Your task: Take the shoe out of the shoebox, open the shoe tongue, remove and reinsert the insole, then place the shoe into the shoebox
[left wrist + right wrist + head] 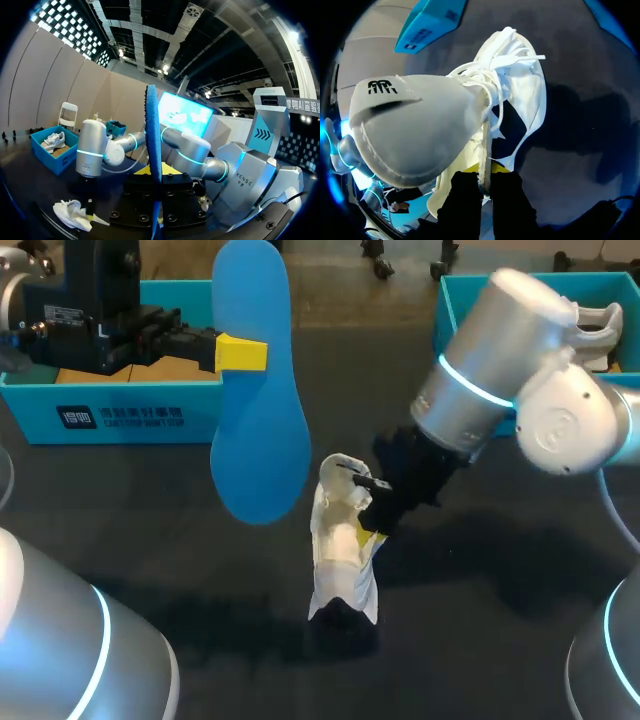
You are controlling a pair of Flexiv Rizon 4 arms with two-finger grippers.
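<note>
One white shoe (338, 540) stands tipped up at mid-worktop (180, 540), with the right pincer (485, 172) pinching the edge of its upper between both yellow tips. One blue insole (255, 430) is out of the shoe, raised to its left and clamped by the left pincer (240, 353). Two blue shoeboxes sit at the far edge: the left shoebox (120, 410) and the right shoebox (448, 310), which holds a second white shoe (595, 325).

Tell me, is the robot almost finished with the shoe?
About halfway. Done: the shoe is out of the shoebox, insole pulled out. Now: left gripper holds the insole up, right gripper holds the shoe. Still to do: insole back in, shoe into the shoebox.
</note>
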